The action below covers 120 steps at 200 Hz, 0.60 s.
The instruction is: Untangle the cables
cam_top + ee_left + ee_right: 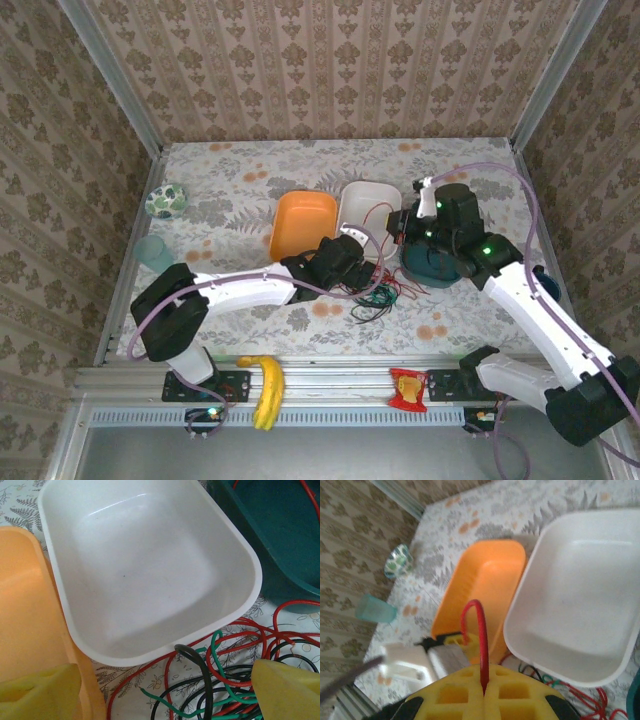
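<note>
— Nearest from above: banana (265,390) and red snack packet (407,388) on the front rail. Whereabouts of the cables (378,298)?
— Tangled red, green and black on the bench (250,170), just before the white tub (362,200) and teal bin (425,268).
— Left wrist view?
— Left hand (165,700) spread apart, tangle between the yellow fingertips (40,692), beside the tub's rim.
— Right wrist?
— Right hand (484,692) pressed together, clamped on a red cable (472,615) looping up before the orange tub (485,580).
</note>
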### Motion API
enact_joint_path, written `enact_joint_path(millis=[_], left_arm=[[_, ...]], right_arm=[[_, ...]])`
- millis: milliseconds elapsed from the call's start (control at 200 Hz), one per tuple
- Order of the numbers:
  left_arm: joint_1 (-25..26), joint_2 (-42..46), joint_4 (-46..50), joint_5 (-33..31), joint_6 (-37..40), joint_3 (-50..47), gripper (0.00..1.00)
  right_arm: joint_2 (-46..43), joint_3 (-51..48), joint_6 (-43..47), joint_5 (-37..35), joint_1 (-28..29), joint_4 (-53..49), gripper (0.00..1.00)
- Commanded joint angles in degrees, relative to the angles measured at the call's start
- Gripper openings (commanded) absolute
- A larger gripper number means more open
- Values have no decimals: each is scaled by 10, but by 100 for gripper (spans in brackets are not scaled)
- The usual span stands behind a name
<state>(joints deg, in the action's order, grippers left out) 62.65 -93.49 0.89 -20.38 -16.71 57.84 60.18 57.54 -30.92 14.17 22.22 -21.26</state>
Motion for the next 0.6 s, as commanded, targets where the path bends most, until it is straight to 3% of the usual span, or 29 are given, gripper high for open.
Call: enact_joint_path(millis=[0, 345, 595], left_arm=[[5, -9, 6, 3, 12, 24, 89], [5, -19, 27, -8, 13, 34, 89], [7, -23, 33, -6, 16, 39, 89]], right_arm=[[-30, 48, -13, -27, -15, 31, 0], [-47, 205, 83, -100, -46, 41, 0], [-40, 255, 99, -100, -48, 72, 0]])
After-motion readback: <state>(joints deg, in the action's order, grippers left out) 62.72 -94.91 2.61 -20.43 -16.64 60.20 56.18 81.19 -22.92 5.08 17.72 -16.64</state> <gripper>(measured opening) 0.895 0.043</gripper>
